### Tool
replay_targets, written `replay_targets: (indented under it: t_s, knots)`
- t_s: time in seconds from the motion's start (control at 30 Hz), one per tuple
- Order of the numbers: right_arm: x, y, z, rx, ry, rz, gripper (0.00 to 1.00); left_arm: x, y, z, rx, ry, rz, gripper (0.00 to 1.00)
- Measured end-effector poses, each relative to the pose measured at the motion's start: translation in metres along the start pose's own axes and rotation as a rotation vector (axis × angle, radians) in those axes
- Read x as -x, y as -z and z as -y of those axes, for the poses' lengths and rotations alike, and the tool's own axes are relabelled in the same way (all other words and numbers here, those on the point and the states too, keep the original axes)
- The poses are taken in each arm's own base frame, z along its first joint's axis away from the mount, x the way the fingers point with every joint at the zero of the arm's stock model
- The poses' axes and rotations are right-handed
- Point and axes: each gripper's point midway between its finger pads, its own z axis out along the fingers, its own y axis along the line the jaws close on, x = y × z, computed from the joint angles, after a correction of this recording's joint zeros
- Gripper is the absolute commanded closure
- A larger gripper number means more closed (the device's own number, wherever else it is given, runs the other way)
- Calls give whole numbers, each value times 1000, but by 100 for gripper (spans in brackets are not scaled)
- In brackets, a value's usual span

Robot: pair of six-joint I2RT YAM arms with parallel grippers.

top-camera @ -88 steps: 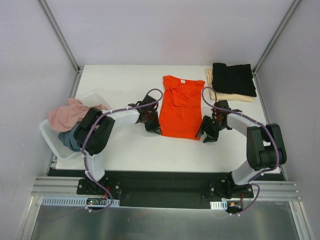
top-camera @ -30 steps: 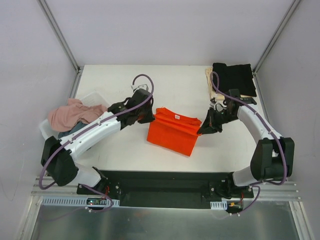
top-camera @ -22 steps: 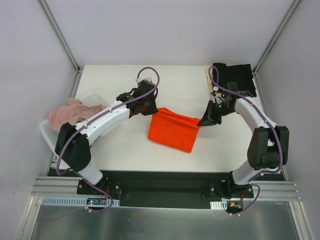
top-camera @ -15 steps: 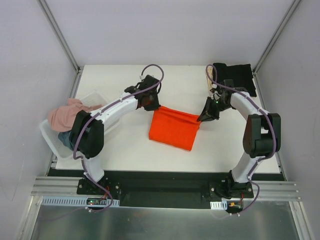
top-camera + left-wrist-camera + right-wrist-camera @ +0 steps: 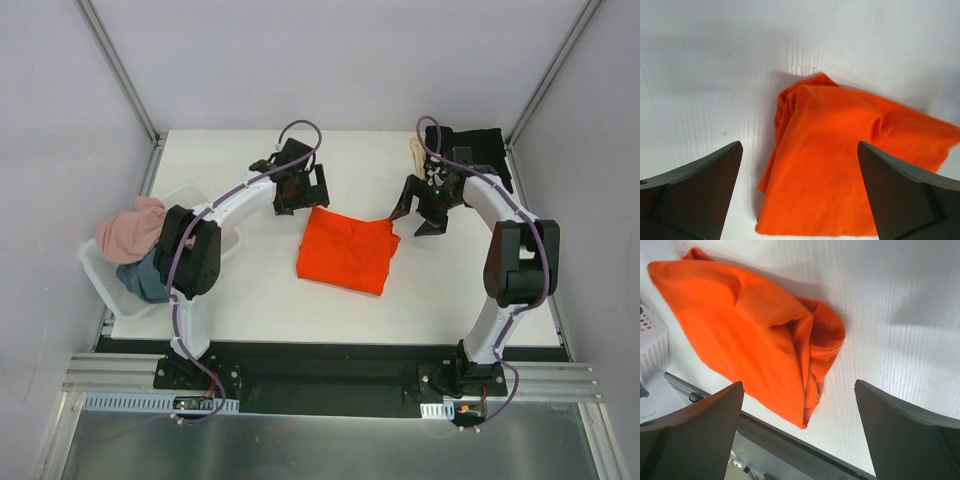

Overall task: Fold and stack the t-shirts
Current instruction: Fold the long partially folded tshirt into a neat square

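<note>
I see the left gripper [image 5: 303,195] and right gripper [image 5: 416,216], jaws spread apart, at the folded orange-red t-shirt's [image 5: 345,252] far corners.

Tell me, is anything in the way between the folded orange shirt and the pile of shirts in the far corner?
No object lies on the table between the orange shirt and the black-topped pile. Only the open right gripper hangs over that stretch.

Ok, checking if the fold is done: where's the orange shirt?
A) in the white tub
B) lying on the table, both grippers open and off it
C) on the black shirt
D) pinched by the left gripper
B: the orange shirt lies folded on the table, with the left gripper and right gripper both open and clear of it.
</note>
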Motion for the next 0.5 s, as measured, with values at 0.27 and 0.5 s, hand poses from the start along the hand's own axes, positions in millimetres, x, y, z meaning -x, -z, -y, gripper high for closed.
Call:
replay_targets:
  t_s: [0.27,0.5]
  knots:
    - [-43,36,-56,189,101,46,3,-28,63,25,-177,-16,-33,1]
    - [-54,13,-108,352,137,2,3,-56,61,42,-276,-6,-102,1]
